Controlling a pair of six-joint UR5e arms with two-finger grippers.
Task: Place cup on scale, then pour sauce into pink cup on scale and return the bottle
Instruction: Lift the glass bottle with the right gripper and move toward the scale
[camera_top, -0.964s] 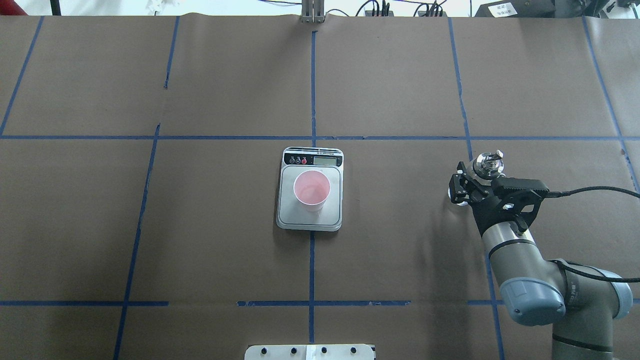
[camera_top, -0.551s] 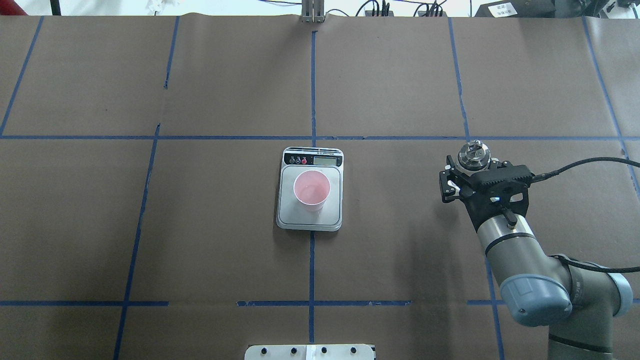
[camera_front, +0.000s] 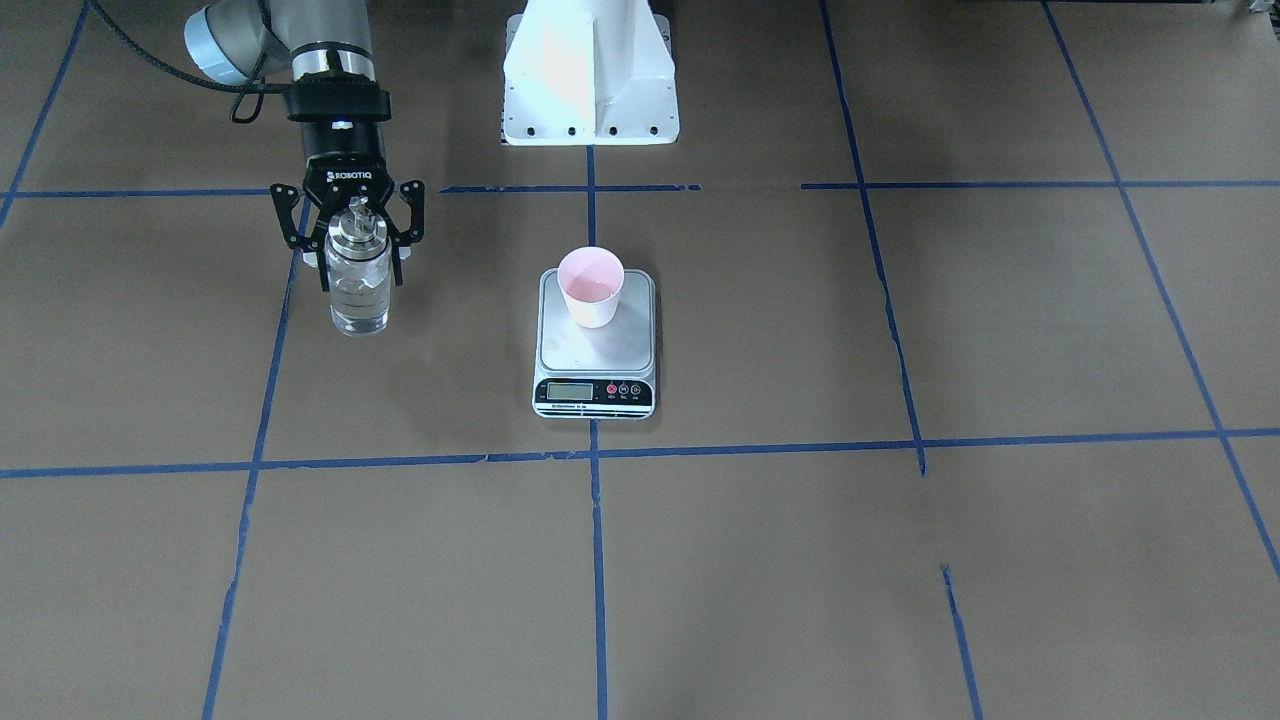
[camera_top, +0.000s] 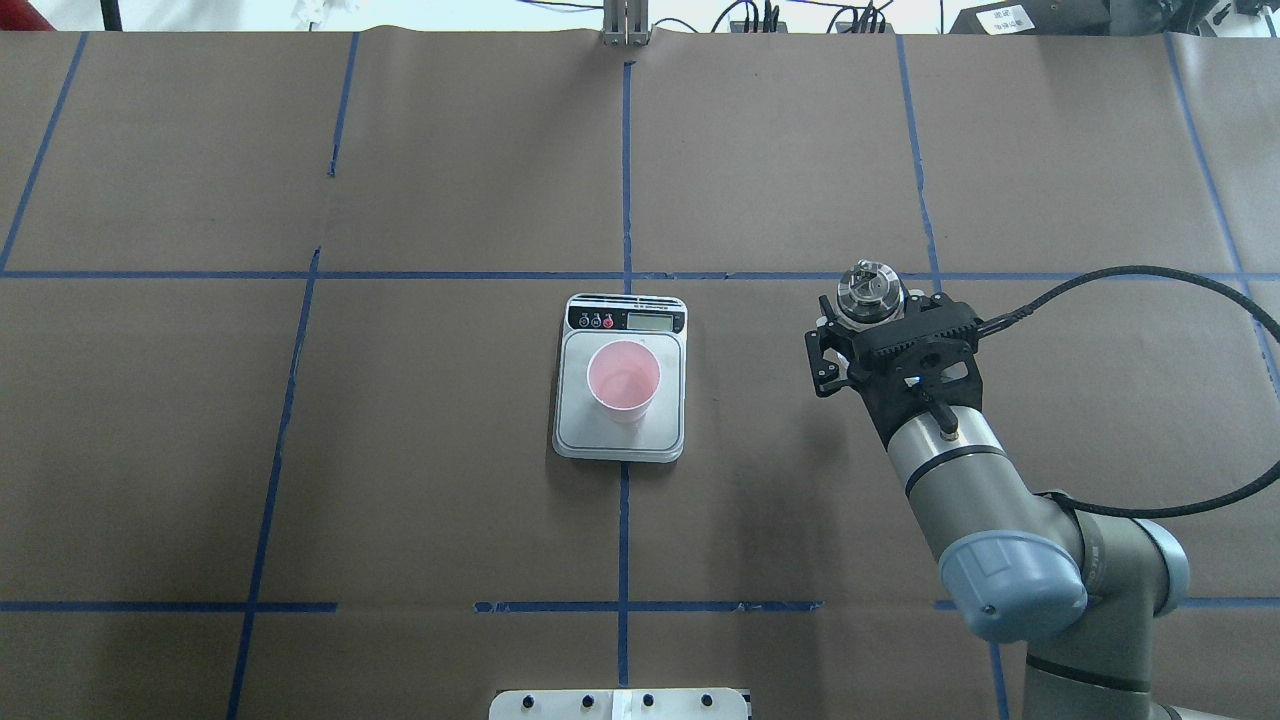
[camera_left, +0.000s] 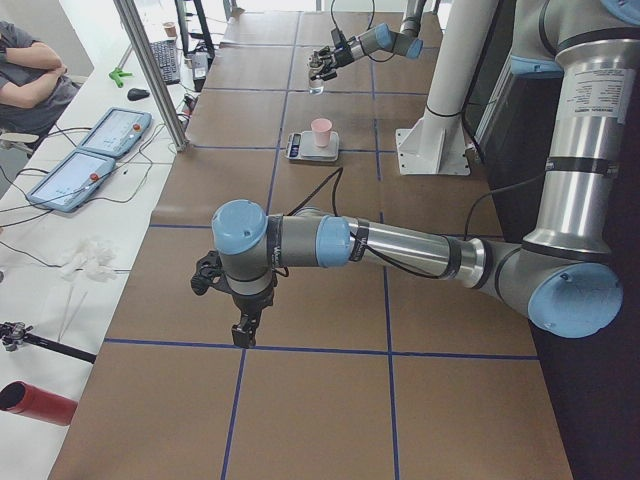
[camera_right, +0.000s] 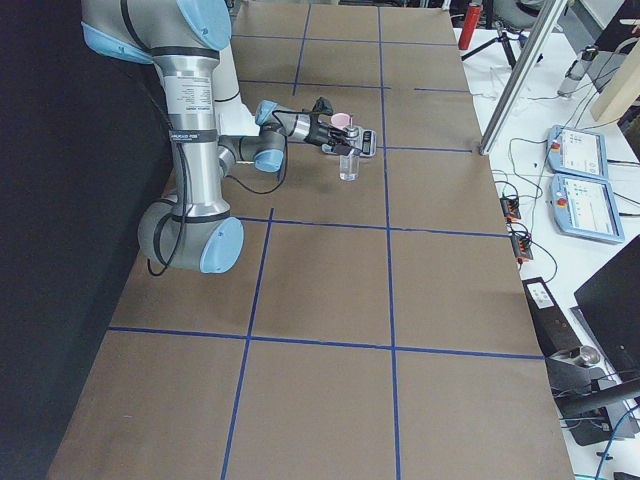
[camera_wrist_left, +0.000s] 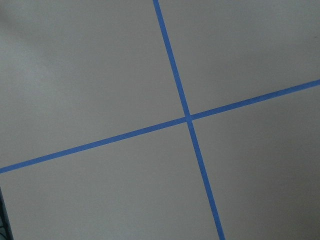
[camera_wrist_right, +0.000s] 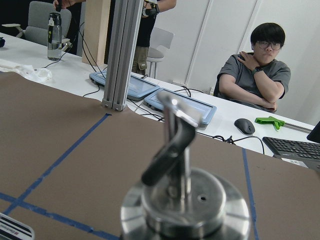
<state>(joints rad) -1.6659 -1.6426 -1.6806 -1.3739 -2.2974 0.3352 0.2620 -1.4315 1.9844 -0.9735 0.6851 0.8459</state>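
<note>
The pale-pink cup (camera_front: 590, 285) stands upright on the silver platform of the scale (camera_front: 596, 362) at the table's centre, and both also show in the overhead view, cup (camera_top: 623, 378) and scale (camera_top: 620, 438). My right gripper (camera_front: 358, 262) is shut on the upper part of the clear glass bottle (camera_front: 360, 290), which is upright with clear sauce inside. The bottle (camera_top: 868, 290) is well to the right of the scale overhead. Its metal spout fills the right wrist view (camera_wrist_right: 185, 200). My left gripper (camera_left: 240, 325) hangs over bare table far from the scale; whether it is open or shut I cannot tell.
Brown paper with blue tape lines (camera_top: 625, 180) covers the table. The white robot base (camera_front: 590, 80) stands behind the scale. Tablets (camera_left: 100, 140), cables and a seated person (camera_left: 30, 70) are beyond the table's far edge.
My right gripper has carried the bottle leftward and a little farther from the robot, closer to the scale. The cup and scale have not moved.
</note>
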